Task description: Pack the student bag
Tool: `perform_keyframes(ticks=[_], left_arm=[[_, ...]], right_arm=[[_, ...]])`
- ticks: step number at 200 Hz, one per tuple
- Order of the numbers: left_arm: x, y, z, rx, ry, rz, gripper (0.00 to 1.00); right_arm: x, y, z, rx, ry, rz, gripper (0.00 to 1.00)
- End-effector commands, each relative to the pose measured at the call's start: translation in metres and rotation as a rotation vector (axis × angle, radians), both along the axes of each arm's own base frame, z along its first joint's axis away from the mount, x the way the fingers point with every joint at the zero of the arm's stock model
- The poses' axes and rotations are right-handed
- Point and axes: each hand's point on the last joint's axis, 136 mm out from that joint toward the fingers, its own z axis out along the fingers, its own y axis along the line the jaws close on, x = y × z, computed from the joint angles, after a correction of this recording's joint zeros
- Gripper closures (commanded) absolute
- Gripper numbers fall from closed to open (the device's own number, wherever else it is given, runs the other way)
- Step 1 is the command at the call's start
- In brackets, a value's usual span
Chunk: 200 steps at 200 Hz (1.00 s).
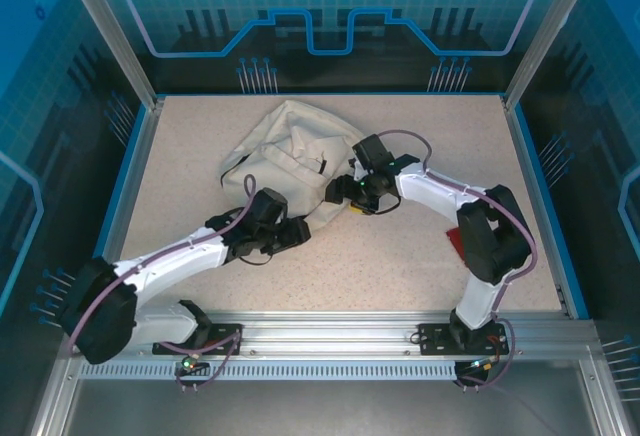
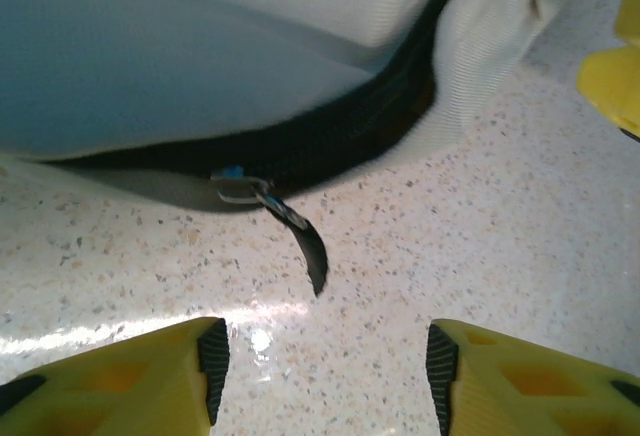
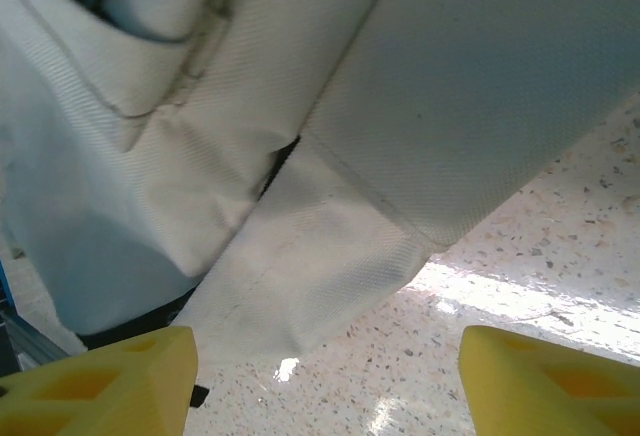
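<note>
Now the student bag [image 1: 290, 161] is lying crumpled on the bench [image 1: 400, 276], left fingers [image 2: 140, 381] and right fingers [image 3: 110, 381] both gaping empty beside it; the left should be centring on the zipper pull [image 2: 300, 236].

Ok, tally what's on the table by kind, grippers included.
Backpack: 1
Grippers: 2 (left gripper, right gripper)
Red thing, partly hidden: 1
Total: 4
</note>
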Motion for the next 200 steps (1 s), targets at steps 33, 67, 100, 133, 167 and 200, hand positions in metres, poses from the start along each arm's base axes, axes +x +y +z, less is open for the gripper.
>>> perform_keyframes(ticks=[33,67,100,133,167,200], left_arm=[[0.019,-0.005,-0.015,0.060,-0.063,-0.018,0.54],[0.031,0.000,-0.017,0.098,-0.126,0.004,0.66],[0.032,0.009,-0.021,0.134,-0.135,0.023,0.84],[0.022,0.024,-0.023,0.192,-0.128,0.019,1.00],[0.008,0.047,-0.028,0.242,-0.086,0.029,1.00],[-0.005,0.066,-0.036,0.265,-0.025,0.059,1.00]], right_arm=[[0.001,0.015,-0.005,0.079,0.020,-0.013,0.30],[0.001,0.017,-0.012,0.103,0.025,-0.013,0.33],[0.003,0.017,-0.019,0.118,0.036,-0.032,0.35],[0.011,0.008,-0.028,0.076,0.018,-0.071,0.53],[0.023,-0.019,-0.046,-0.077,0.000,-0.140,0.93],[0.033,-0.042,-0.061,-0.192,-0.009,-0.199,1.00]])
